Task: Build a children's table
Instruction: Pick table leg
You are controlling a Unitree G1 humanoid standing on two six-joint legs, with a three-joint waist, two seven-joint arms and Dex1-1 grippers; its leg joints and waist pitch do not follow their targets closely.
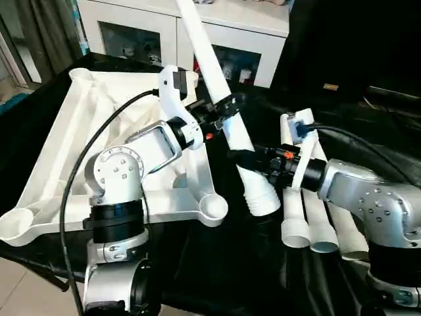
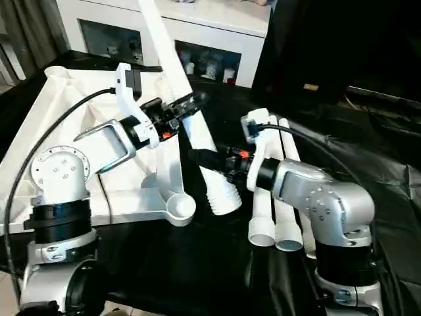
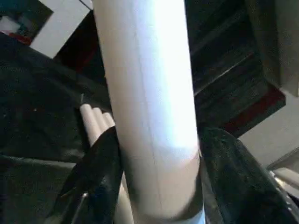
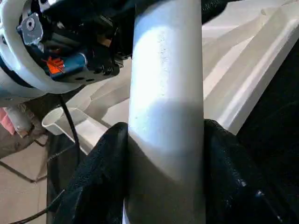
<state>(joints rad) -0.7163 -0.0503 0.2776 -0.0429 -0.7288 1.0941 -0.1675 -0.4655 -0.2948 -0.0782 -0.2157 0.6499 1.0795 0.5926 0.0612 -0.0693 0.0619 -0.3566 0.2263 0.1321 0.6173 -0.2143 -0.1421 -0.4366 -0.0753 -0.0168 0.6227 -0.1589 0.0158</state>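
The white table top (image 1: pixel 59 151) lies upside down on the black-covered surface to my left, ribs up, with a round corner socket (image 1: pixel 212 207) at its near right corner. One white table leg (image 1: pixel 197 39) is held up at a slant, and its ribbed thick end (image 1: pixel 260 194) hangs just right of that socket. My left gripper (image 1: pixel 223 108) is on the leg's middle, its fingers (image 3: pixel 100 182) pressed against both sides. Lower down, my right gripper (image 1: pixel 247 158) is shut on the leg just above the ribbed end, its fingers (image 4: pixel 100 182) hugging it.
Three more white legs (image 1: pixel 316 217) lie side by side on the black cloth under my right arm. A white cabinet with glass doors (image 1: pixel 230 26) stands behind the table. Black cables trail from both wrists.
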